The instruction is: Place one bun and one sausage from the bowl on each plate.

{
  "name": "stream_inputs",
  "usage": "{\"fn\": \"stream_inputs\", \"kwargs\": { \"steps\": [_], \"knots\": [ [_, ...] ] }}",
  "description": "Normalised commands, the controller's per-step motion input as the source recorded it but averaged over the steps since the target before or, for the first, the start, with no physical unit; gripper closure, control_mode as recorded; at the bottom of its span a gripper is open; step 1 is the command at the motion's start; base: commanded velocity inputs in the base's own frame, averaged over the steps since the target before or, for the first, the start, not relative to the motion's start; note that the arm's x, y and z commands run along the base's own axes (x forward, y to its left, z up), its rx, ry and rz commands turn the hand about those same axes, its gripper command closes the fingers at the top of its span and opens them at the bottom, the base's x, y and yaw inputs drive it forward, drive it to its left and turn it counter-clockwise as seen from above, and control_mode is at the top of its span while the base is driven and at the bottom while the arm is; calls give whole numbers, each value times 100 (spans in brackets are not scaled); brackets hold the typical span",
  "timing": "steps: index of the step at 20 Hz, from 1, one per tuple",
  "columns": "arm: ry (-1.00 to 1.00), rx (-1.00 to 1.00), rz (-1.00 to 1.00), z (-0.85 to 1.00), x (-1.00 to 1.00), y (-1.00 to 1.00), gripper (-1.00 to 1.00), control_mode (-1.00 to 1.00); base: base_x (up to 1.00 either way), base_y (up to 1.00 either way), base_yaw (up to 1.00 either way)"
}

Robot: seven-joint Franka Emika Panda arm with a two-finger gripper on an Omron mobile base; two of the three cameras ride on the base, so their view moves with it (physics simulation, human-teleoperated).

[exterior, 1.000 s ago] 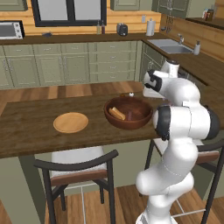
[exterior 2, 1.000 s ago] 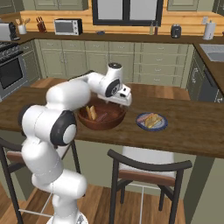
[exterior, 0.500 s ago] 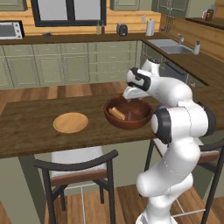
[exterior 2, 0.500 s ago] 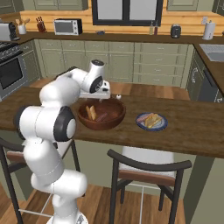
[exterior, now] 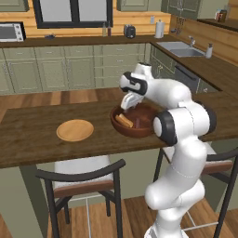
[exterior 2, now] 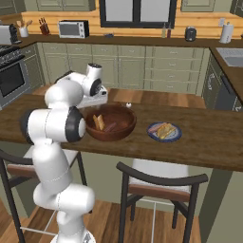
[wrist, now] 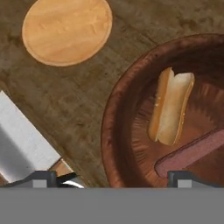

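Tool spread wide, holding nothing, above the bowl rim. We see one bun and one sausage inside; tan plate lies nearby on the worktop.

A golden-tan bun and a reddish-pink sausage are seen in the dark reddish-brown bowl. A light tan plate is set on the dark, streaked brown worktop; a bluish-purple plate is also seen.

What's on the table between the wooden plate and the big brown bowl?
Nothing. In the hand view, the stretch between the wooden plate and the bowl is bare dark tabletop. The left base view shows the same gap.
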Motion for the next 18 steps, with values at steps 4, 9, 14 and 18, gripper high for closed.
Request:
{"fn": "stream_inputs", "kwargs": {
  "steps": [4, 9, 14, 18],
  "knots": [
    [0, -20, 2, -61, 1, 0, -100, -100, 0, 0, 0],
    [0, -1, -2, -48, 19, 0, -100, -100, 0, 0, 0],
    [4, 0, -9, -48, 35, 0, -100, -100, 0, 0, 0],
    [4, 0, -11, -21, 47, 0, -100, -100, 0, 0, 0]
  ]
}}
